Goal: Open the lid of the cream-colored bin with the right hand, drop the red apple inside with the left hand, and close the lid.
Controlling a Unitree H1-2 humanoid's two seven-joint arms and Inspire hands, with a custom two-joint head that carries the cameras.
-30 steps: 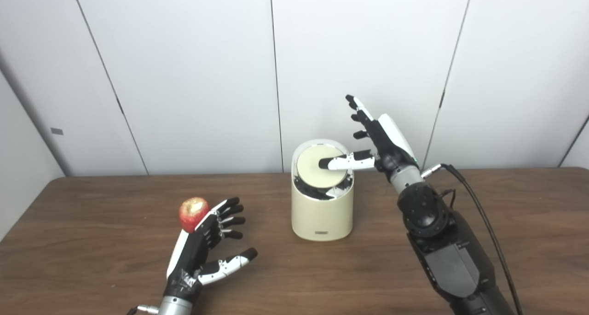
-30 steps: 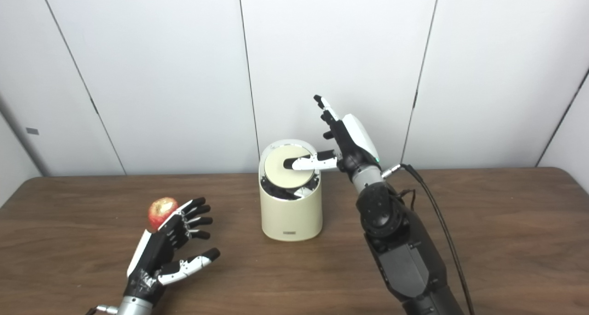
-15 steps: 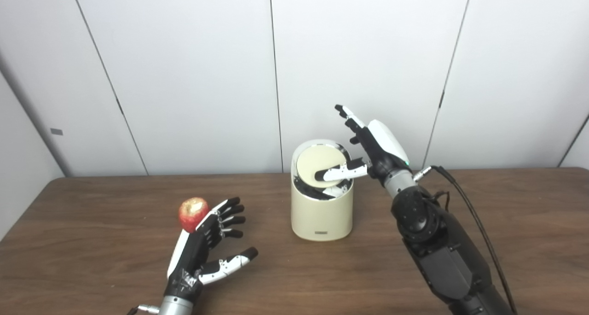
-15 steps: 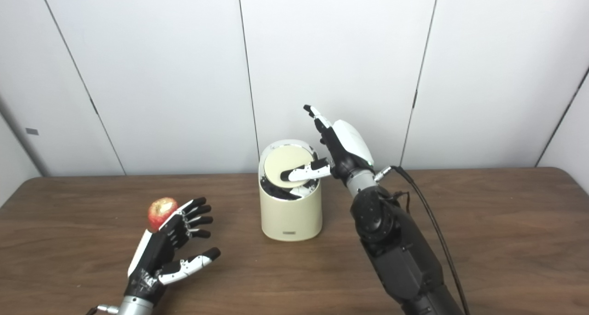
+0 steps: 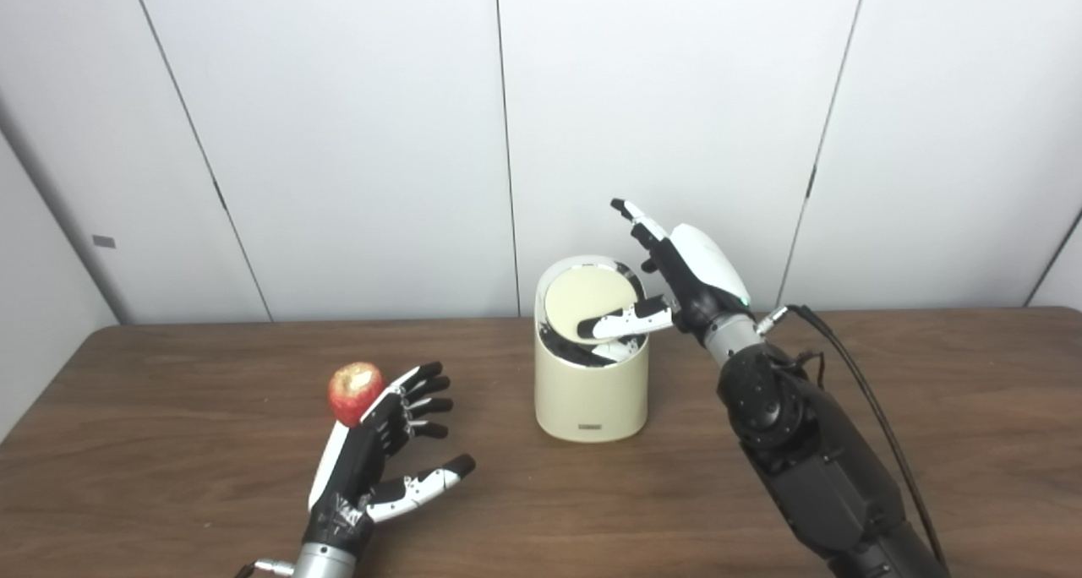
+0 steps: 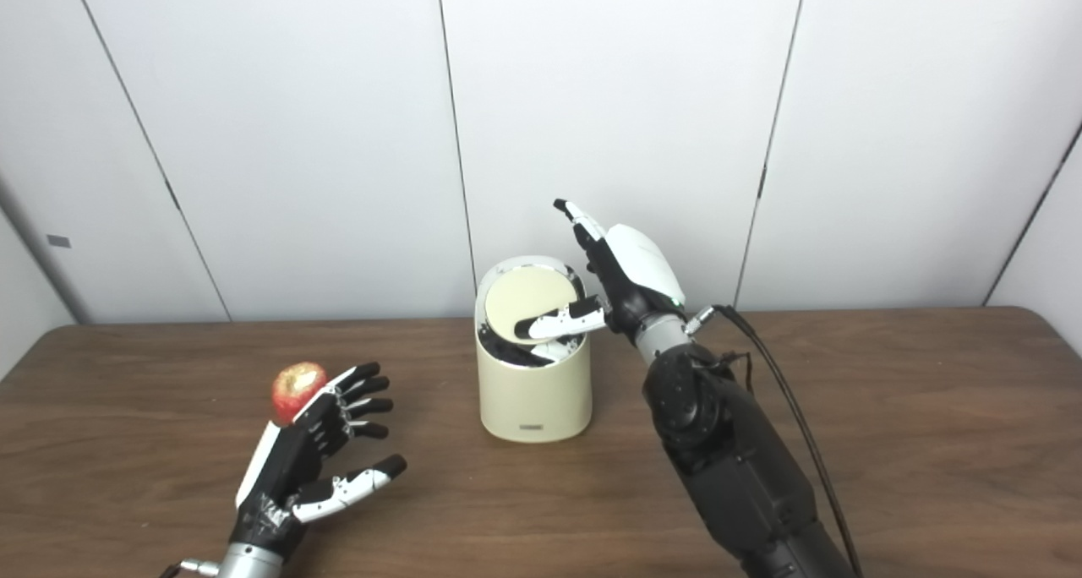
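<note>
One red apple [image 5: 355,389], pale and bitten-looking on top, sits on the wooden table [image 5: 169,493] behind the left hand [image 5: 372,460], whose fingers are spread and empty. Right hand [image 5: 689,278], fingers apart, presses its thumb on the tilted round lid [image 5: 583,295] of the cream-colored bin [image 5: 590,392].

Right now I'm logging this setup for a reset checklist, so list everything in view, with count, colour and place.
Round-topped plastic bin: one, cream, table centre.
Round disc lid: one, cream, tilted in the bin's top, shiny rim below.
Round apple: one, red with a pale patch, front left, behind the left fingers.
Wooden table: one, dark brown.
Panelled wall: white, behind.
Cable: one, black, along the right arm.
Left robot hand: black and white, open, beside the apple.
Right robot hand: black and white, thumb on the lid.
</note>
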